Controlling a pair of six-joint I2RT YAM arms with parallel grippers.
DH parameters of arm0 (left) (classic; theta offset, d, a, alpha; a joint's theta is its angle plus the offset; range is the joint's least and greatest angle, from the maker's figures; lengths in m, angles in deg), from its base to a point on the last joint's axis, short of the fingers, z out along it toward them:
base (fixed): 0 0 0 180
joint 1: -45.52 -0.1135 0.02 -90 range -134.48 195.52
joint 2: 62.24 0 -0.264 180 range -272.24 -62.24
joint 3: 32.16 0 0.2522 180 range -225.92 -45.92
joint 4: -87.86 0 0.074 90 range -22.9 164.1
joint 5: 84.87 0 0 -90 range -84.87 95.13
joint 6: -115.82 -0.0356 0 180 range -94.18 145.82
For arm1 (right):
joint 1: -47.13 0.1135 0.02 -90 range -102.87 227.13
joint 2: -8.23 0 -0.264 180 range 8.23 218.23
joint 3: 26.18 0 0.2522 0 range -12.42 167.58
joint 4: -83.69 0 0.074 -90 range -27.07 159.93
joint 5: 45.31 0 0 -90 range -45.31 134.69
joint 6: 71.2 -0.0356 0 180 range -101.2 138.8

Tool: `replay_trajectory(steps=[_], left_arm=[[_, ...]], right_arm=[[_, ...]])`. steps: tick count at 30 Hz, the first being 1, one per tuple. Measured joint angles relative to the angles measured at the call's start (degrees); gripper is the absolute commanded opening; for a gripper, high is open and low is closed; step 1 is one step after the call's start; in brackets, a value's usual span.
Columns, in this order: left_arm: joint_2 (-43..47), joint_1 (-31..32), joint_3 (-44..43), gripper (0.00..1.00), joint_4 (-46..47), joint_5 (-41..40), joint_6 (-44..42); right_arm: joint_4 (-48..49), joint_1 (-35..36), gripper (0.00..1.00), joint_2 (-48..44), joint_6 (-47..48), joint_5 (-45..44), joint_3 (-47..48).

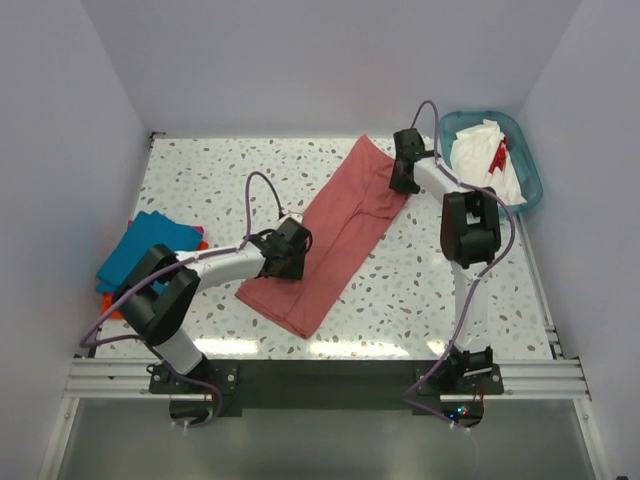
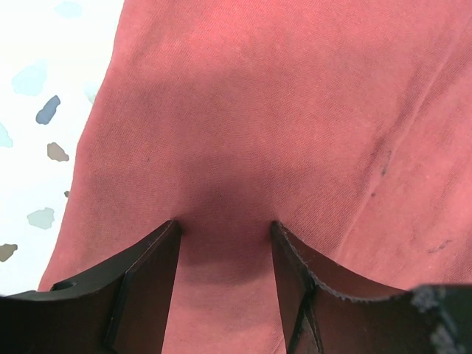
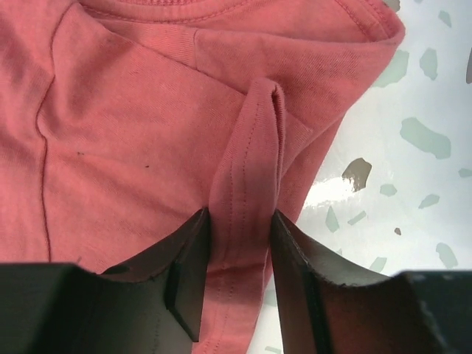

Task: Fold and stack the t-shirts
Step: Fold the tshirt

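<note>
Two claws work on one garment. We show the large salmon-red cloth t-shirt (image 1: 340, 235) lying as a long, narrow band slantwise across the middle of the speckled white worktop (image 1: 200, 180), its sides already turned in. The left claw (image 2: 225, 228) stands at the band's near-left edge. Its jaws are half spread, with the tips pressed on flat cloth and nothing raised between them. The right claw (image 3: 240, 217), at the far collar end, is part open around an upright ridge of hemmed cloth that fills the gap between its jaws.

We judge the task to be at an early-to-middle stage. The lengthwise fold of this shirt looks complete, while the crosswise folds and the stacking are not yet done. A teal-blue cloth shirt (image 1: 150, 250) lies flat at the left edge of the worktop over a sliver of orange cloth (image 1: 113, 306), which may be the start of a stack. A crumpled white cloth with a red mark (image 1: 475, 145) sits unfolded in the teal plastic basket (image 1: 535, 175) at the far right.

From above, the wrist housings hide both sets of jaws. The left arm covers part of the left-hand pile, so we cannot count its layers. We see no other pink shirt. The right arm masks part of the basket's contents.
</note>
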Motion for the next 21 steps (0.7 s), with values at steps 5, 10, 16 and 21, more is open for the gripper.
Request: replay_trajectory(steps=[5, 10, 16, 21], left_arm=[[1.4, 0.0, 1.7, 0.56, 1.3, 1.1, -0.1], [2.9, 0.1, 4.0, 0.55, 4.1, 3.3, 0.7], [5.3, 3.3, 8.8, 0.55, 12.7, 6.9, 7.6], [2.9, 8.6, 9.3, 0.56, 21.3, 11.7, 15.5]], right_arm=[[3.1, -0.4, 0.50, -4.2, -1.1, 0.1, -7.3], [2.8, -1.2, 0.50, -4.1, -1.0, 3.5, -6.8], [3.3, -1.1, 0.50, 2.7, -0.3, 10.6, 3.6], [4.0, 0.0, 0.55, 9.0, 1.7, 15.3, 13.6]])
